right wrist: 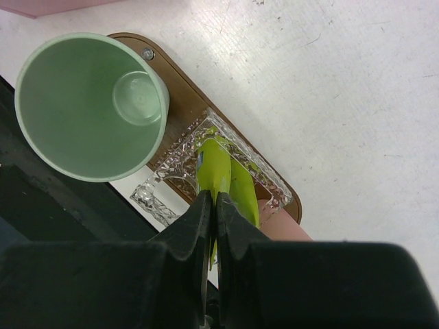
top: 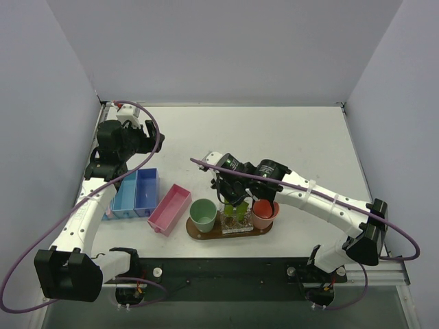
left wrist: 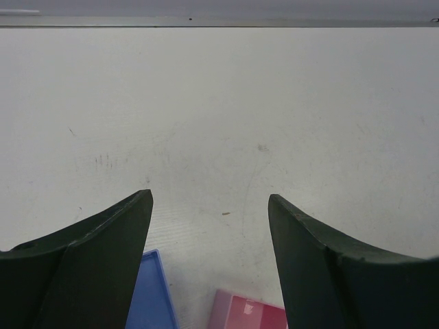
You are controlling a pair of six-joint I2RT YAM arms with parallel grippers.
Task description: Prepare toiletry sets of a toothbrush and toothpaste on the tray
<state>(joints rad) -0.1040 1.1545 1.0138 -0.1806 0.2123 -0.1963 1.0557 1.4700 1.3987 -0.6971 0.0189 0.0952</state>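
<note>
The brown wooden tray (top: 195, 230) lies near the table's front edge, also in the right wrist view (right wrist: 186, 96). On it stand a green cup (top: 204, 214) (right wrist: 82, 110), a clear glass holder (top: 236, 225) (right wrist: 257, 171) and a pink cup (top: 265, 212). Two lime-green toothpaste tubes (right wrist: 216, 171) stand in the glass holder. My right gripper (right wrist: 214, 205) (top: 232, 195) is shut on the top of one tube. My left gripper (left wrist: 209, 205) (top: 130, 133) is open and empty, far back left over bare table. The pink toothbrush is not in view.
A blue bin (top: 136, 193) (left wrist: 147, 295) and a pink bin (top: 169, 208) (left wrist: 250, 312) lie left of the tray. Purple cables loop from both arms. White walls close the table at left, right and back.
</note>
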